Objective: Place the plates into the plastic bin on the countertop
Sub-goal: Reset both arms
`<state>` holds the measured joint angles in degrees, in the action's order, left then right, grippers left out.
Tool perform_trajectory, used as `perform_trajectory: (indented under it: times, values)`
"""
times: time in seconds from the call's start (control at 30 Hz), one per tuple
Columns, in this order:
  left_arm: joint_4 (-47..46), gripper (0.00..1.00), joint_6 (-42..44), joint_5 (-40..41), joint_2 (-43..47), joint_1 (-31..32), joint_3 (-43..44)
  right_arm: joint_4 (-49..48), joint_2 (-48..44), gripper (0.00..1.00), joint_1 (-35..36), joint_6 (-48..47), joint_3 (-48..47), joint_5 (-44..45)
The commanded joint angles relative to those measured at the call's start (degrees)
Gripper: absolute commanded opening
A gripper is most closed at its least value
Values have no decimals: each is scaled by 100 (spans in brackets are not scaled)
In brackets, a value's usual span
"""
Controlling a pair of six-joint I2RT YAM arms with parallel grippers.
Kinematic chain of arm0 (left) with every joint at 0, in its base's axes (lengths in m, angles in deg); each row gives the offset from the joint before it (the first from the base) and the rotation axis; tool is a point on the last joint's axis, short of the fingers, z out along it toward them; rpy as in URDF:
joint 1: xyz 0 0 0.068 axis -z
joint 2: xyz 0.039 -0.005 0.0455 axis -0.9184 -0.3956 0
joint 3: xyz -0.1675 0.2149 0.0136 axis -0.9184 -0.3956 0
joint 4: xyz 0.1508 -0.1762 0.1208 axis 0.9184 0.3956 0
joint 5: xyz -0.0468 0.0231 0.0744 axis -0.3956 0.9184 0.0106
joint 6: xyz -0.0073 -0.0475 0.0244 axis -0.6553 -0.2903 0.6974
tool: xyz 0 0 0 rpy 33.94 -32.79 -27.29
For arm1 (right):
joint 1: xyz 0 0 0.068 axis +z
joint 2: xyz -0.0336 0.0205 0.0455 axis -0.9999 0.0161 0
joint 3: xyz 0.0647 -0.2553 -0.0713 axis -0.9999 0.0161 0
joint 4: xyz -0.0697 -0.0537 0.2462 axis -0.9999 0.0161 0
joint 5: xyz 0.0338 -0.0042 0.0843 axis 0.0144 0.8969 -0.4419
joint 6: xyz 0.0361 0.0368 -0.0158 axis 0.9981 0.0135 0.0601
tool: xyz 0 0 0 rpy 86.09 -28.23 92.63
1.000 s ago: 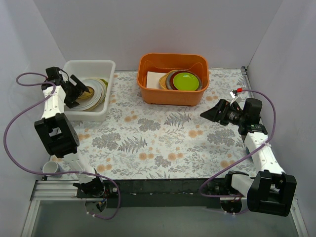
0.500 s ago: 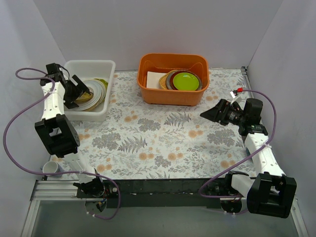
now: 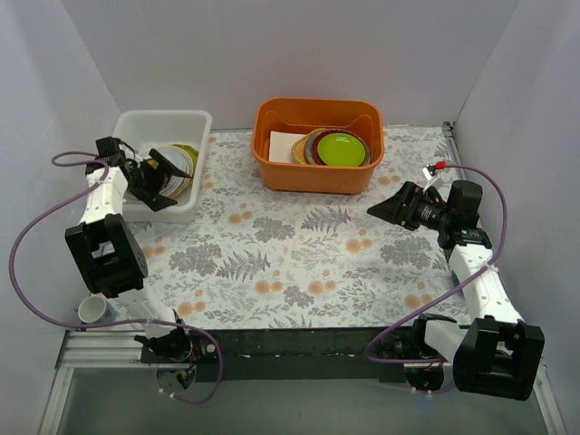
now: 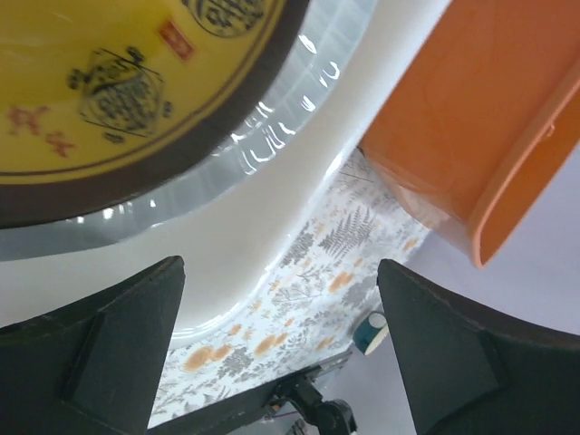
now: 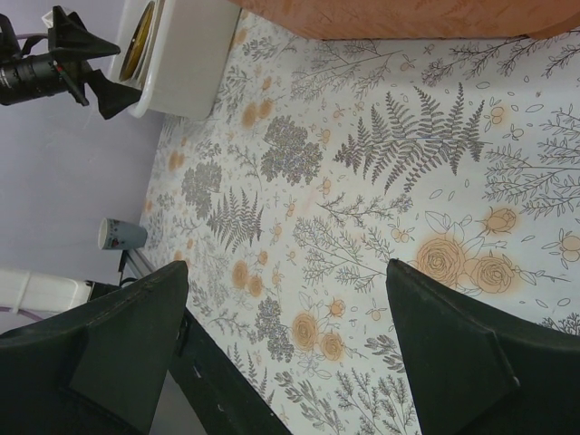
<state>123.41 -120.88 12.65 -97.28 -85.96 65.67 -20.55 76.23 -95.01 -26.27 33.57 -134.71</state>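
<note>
Your left gripper (image 3: 166, 181) is hovering over the near right part of the plastic bin (image 3: 163, 117), which is sitting at ten o'clock on the countertop (image 3: 290, 258). Its fingers (image 4: 100, 353) are standing wide apart and gripping nothing. The plates (image 3: 178, 166) are lying stacked inside the bin, toward its right wall. The left wrist view is showing a yellow plate (image 4: 109, 82) with a dark brown rim resting on a pale glossy plate (image 4: 272, 127). Your right gripper (image 3: 382, 207) is hanging above the countertop at three o'clock, pointing toward nine o'clock, its jaws spread wide and empty. At twelve o'clock an orange tub (image 3: 317, 178) is holding a lime-green plate (image 3: 342, 148).
</note>
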Motion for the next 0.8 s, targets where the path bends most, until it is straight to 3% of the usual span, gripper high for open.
perform_trajectory:
  times: [0.0, 0.27, 0.47, 0.77]
  values:
    - [-516, 88, -480, -695, 618, 11, -339, -183, -123, 96, 5, -52, -246, -128]
    - [-851, 88, -560, -1195, 952, 2, -462, -148, -114, 97, 5, -43, -264, -128]
    - [-571, 92, 117, -723, 1198, 124, -58, -43, -97, 97, 5, -148, -308, -75]
    - [-430, 98, 916, 612, 1979, 1407, 48, 668, -97, 98, 5, -683, -535, 373]
